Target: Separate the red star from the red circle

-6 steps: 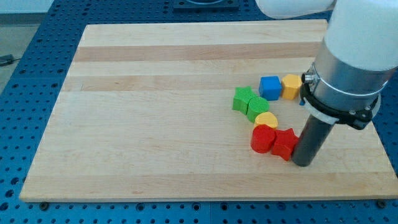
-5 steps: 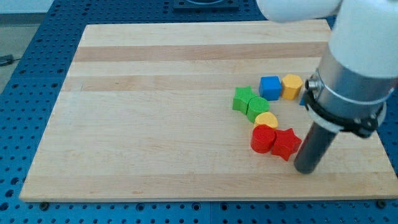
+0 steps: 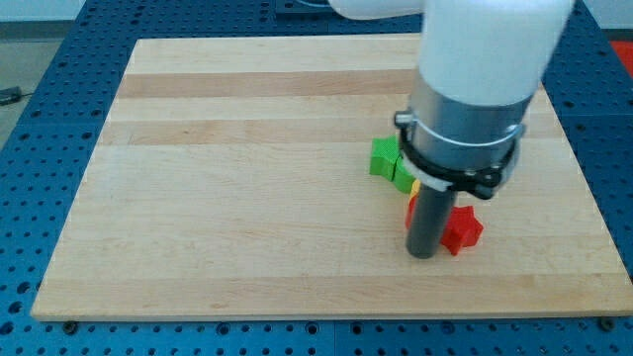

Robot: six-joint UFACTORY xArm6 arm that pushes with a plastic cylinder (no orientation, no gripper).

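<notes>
The one camera view looks down on a pale wooden board [image 3: 247, 188] with lengthwise grain stripes, lying on a blue perforated table [image 3: 40, 119] that shows along every edge of the board. At the view's top a little of some dark equipment shows past the board's far edge, too cut off to name.

The red star [image 3: 463, 228] lies in the lower right part of the board, its points showing just to the view's right of the rod. The red circle [image 3: 409, 211] is almost wholly hidden — only a thin red sliver shows at the rod's left edge, so I cannot tell whether it touches the star. A small yellow block [image 3: 414, 185], its shape hidden, peeks out just above that sliver. Further up and to the view's left sit two green blocks, touching each other: one with star-like points [image 3: 384, 156], and a second one [image 3: 403, 174] largely covered by the arm's housing.

My tip [image 3: 423, 253] stands on the board at the star's left side, right against it as far as can be seen, and in front of the red circle — between the two reds from this angle. The rod [image 3: 427, 220] is bare and holds nothing; above it the grey and white arm body [image 3: 475, 89] blocks the board behind.
</notes>
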